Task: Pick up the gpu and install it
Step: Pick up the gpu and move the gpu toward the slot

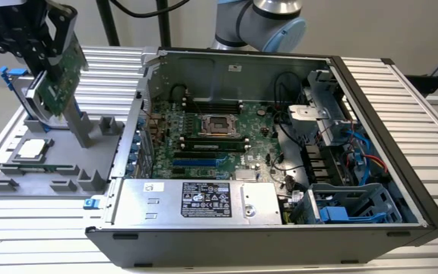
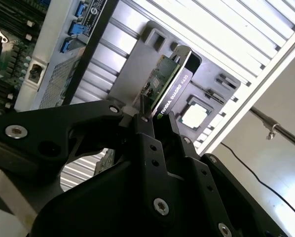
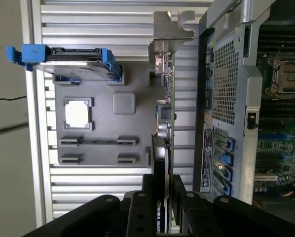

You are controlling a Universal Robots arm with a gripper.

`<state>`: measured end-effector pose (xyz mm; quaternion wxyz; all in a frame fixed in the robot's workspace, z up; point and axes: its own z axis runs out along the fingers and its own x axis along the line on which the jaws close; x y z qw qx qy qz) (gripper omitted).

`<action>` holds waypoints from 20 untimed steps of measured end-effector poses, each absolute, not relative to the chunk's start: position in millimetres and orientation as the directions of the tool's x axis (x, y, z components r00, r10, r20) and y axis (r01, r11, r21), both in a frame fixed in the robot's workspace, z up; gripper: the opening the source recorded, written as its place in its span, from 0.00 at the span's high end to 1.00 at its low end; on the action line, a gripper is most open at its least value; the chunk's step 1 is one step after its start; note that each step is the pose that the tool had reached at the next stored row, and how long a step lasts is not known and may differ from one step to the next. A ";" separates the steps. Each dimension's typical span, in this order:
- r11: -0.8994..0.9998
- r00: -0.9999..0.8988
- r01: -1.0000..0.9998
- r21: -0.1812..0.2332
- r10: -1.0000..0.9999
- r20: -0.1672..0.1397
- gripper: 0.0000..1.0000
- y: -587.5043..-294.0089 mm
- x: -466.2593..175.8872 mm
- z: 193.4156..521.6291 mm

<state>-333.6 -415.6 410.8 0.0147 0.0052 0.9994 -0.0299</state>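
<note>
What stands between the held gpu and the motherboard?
In the first wrist view, the perforated case wall stands between the gpu and the motherboard.

Black open computer tower [image 1: 242, 251] lies sideways on the slatted aluminium bench [image 1: 401, 103] — green motherboard [image 1: 203, 142] and silver power supply box [image 1: 196, 200] inside. Beside it, a grey tray [image 1: 63, 149] holds a square silver chip [image 1: 35, 149] and a blue-railed silver hard drive [image 3: 71, 65].

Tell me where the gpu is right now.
At the exterior view's left, the gpu is gripped upright in the hand, over the grey tray, beside the blue-railed hard drive and outside the open computer case.
</note>
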 end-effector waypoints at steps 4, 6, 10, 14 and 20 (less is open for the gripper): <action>0.998 -1.000 0.011 -0.060 0.009 -0.030 1.00 -415.6 -333.6 412.9; 0.998 -1.000 0.011 -0.060 0.009 -0.030 1.00 -415.6 -333.6 413.9; 0.998 -1.000 0.011 -0.060 0.009 -0.030 1.00 -415.6 -333.6 416.2; 0.998 -1.000 0.011 -0.060 0.009 -0.030 1.00 -415.6 -333.6 418.2; 0.998 -1.000 0.011 -0.060 0.009 -0.030 1.00 -415.6 -333.6 420.9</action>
